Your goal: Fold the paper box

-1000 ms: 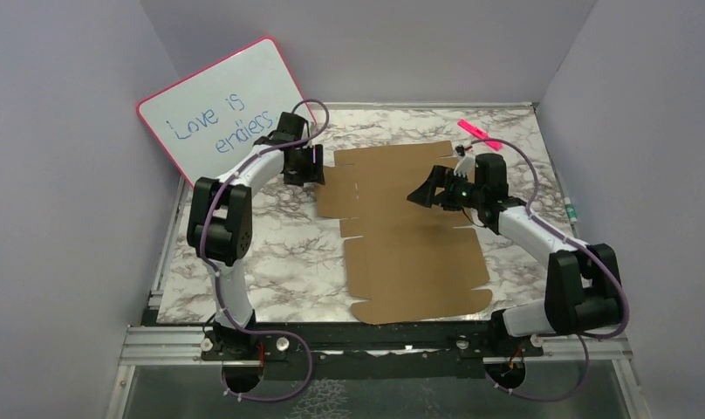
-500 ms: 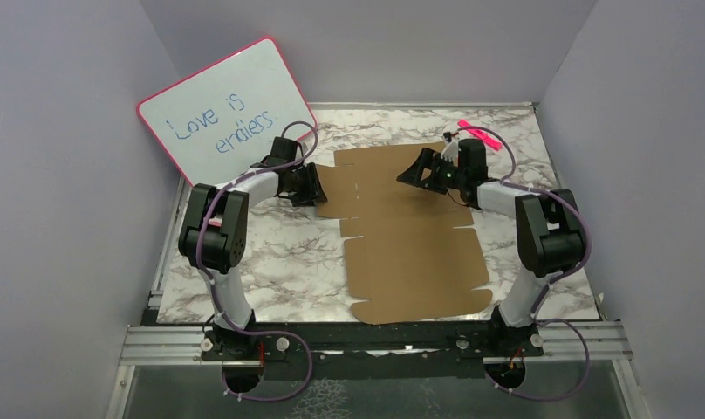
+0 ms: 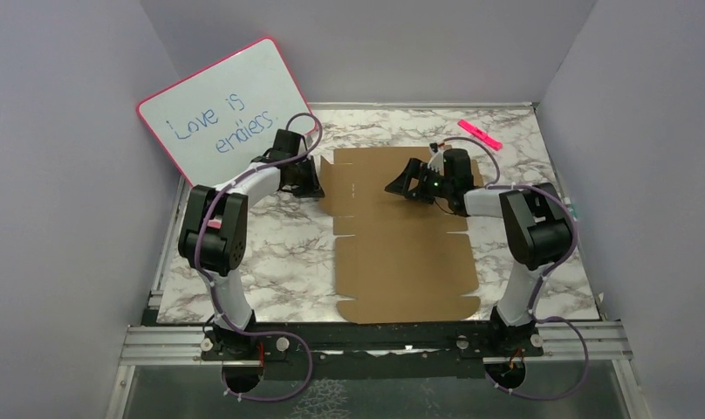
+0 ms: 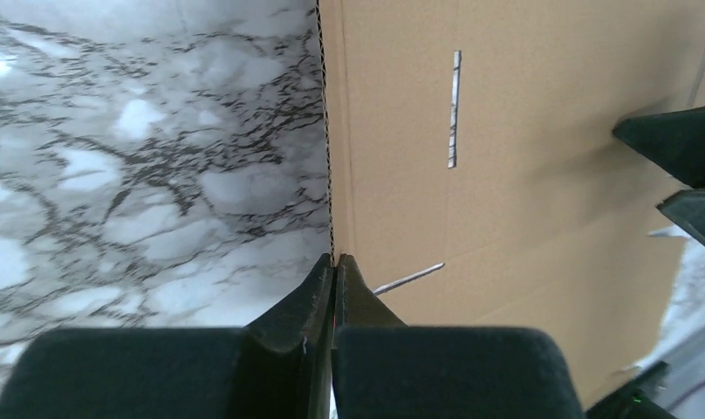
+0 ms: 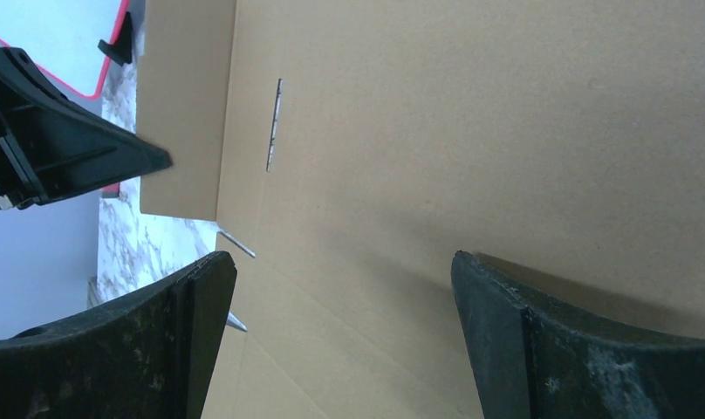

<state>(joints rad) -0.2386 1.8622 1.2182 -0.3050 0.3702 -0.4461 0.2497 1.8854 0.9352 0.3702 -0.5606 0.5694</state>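
The paper box [image 3: 401,253] is a flat brown die-cut cardboard sheet lying on the marble table. My left gripper [image 3: 314,183] is at the sheet's far left edge. In the left wrist view it [image 4: 334,262] is shut, with the corrugated edge of the cardboard [image 4: 523,131] pinched between its tips. My right gripper [image 3: 400,186] hovers over the far part of the sheet, pointing left. Seen from the right wrist, it [image 5: 342,262] stands wide open above bare cardboard [image 5: 462,131], nothing between its fingers.
A pink-framed whiteboard [image 3: 222,113] leans at the back left, just behind the left arm. A pink marker [image 3: 480,133] lies at the back right of the table [image 3: 270,262]. Grey walls enclose the table on three sides.
My left gripper has shut on the sheet's left edge. The right gripper has travelled left over the sheet, staying open. The sheet has slid a little to the left.
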